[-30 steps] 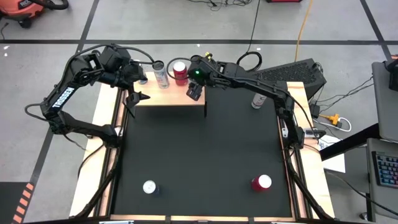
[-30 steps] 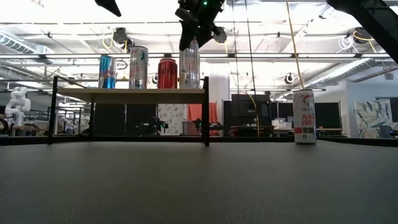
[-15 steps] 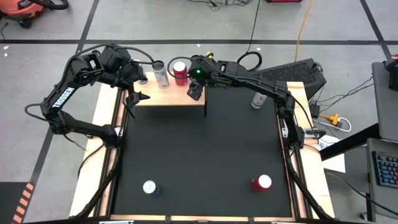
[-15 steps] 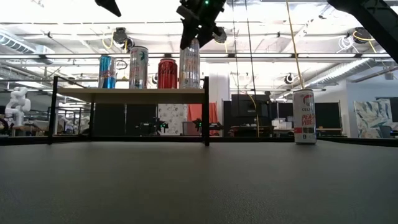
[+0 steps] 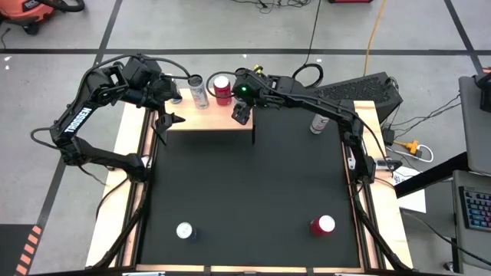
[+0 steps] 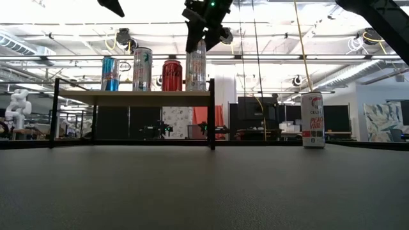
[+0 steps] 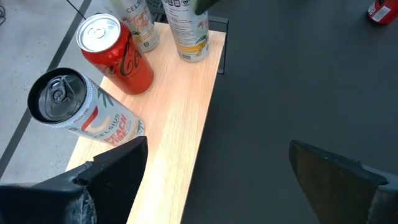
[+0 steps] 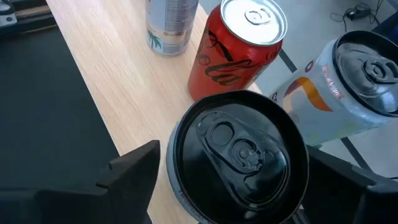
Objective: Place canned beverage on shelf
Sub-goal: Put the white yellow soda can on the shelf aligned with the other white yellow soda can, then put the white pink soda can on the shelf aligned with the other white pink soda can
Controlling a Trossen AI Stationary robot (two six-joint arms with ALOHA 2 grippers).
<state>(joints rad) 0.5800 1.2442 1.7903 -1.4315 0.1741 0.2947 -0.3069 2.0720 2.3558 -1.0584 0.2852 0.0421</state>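
While my right gripper (image 6: 203, 30) sits over the pale can (image 6: 195, 66) at the right end of the shelf (image 6: 131, 94), upper centre of the low frame, the fingers look parted either side of the lid with a gap showing, so I judge nothing is gripped. That can stands upright on the board beside the red can (image 6: 171, 75), near the right edge. To finish well I'd open fully, then lift straight up, no sideways drift, so the fingers (image 8: 134, 171) don't clip the rim or the red neighbour. My left gripper (image 5: 165, 120) waits wide open and empty over the shelf's left end
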